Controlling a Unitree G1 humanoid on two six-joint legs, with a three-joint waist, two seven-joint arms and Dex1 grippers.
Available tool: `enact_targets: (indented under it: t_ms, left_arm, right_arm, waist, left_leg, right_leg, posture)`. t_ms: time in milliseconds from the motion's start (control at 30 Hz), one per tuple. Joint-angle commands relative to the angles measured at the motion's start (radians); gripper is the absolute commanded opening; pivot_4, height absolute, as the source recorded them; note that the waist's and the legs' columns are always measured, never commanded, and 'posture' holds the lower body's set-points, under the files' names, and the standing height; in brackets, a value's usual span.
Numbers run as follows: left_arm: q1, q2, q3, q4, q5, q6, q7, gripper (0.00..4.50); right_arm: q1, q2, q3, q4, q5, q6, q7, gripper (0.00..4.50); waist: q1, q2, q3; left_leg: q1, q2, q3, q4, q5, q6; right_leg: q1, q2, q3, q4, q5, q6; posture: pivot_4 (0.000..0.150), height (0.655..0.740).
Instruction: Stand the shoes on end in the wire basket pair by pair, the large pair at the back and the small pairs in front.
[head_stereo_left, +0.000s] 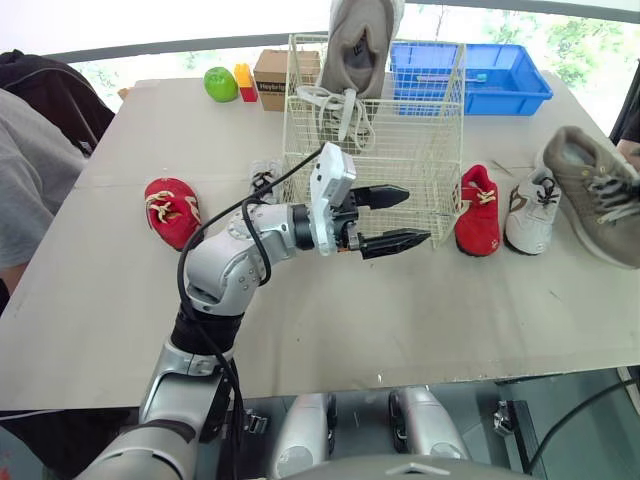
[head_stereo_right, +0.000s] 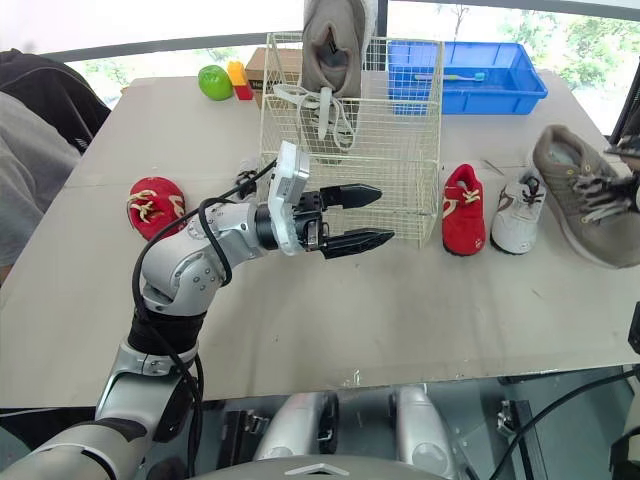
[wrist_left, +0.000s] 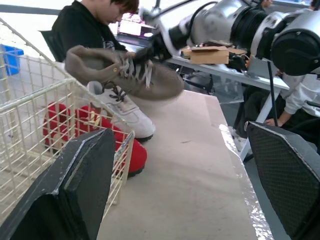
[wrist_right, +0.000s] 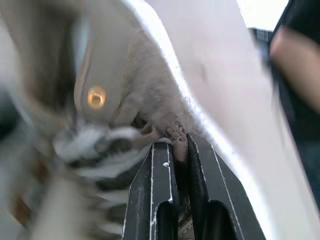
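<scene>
Large pair half done: first grey shoe (head_stereo_left: 358, 40) stands at the back of the wire basket (head_stereo_left: 400, 140), second grey shoe (head_stereo_left: 590, 190) hangs tilted above the worktop (head_stereo_left: 400, 310) right end, pinched in the right gripper (wrist_right: 176, 145) fingers, left gripper (head_stereo_left: 415, 215) fingers wide before the basket; next I'd lift it over the rim and stand it beside its mate.

The left arm (head_stereo_left: 225, 268) bends at the elbow, its forearm reaching toward 3 o'clock in the head view. The left gripper (head_stereo_left: 412, 217) is spread wide, one finger at 12 o'clock of the other. The right gripper (wrist_right: 179, 142) pinches the large grey shoe (wrist_right: 150, 95) at its laces, fingers nearly together.
</scene>
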Motion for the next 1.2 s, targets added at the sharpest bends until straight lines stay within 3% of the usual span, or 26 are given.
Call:
enact_targets:
  t_ms: [33,233,500,800,1200]
  left_arm:
    - [-0.002,0.007,0.04,-0.058,-0.035,0.015,0.015,4.5]
    - [-0.023,-0.004,0.066,-0.054,-0.067,0.057,0.052,4.5]
    - [-0.032,-0.024,0.131,-0.048,-0.087,0.072,0.144,4.5]
    - [0.079,-0.06,0.201,-0.14,-0.006,-0.107,0.263,4.5]
    - [0.224,0.009,0.298,-0.274,-0.09,-0.079,0.332,4.5]
  right_arm:
    - [0.051,-0.027,-0.116,-0.322,0.1,0.054,-0.008,0.04]
    - [0.091,0.12,-0.31,-0.716,0.283,0.089,-0.129,0.04]
    - [0.009,0.336,-0.29,-0.891,0.368,0.023,-0.271,0.04]
    - [-0.189,0.56,-0.281,-0.651,0.351,-0.305,-0.392,0.04]
    - [-0.262,0.793,-0.258,-0.453,0.404,-0.556,-0.379,0.04]
  waist:
    - [0.004,0.0,0.0]
    - [-0.001,0.001,0.0]
    - [0.007,0.001,0.0]
    - [0.004,0.001,0.0]
    - [-0.002,0.001,0.0]
  left_leg:
    - [0.0,0.0,0.0,0.0,0.0,0.0]
    - [-0.003,0.002,-0.001,0.0,0.0,0.0]
    - [-0.005,0.002,-0.003,0.0,0.0,0.0]
    - [-0.005,0.003,-0.002,-0.001,0.002,-0.003]
    - [-0.006,0.003,-0.003,-0.002,0.0,-0.001]
  right_leg:
    - [0.0,0.0,-0.001,0.0,0.0,0.0]
    - [-0.003,0.0,-0.001,0.001,0.0,0.0]
    - [-0.003,-0.001,-0.003,0.0,0.0,0.0]
    - [-0.005,-0.001,-0.003,0.001,0.001,0.001]
    - [-0.006,-0.003,-0.004,0.002,0.001,0.001]
  posture:
    - [0.15,0.74]
    - [0.15,0.74]
    - [0.15,0.74]
    - [0.15,0.74]
    - [0.15,0.74]
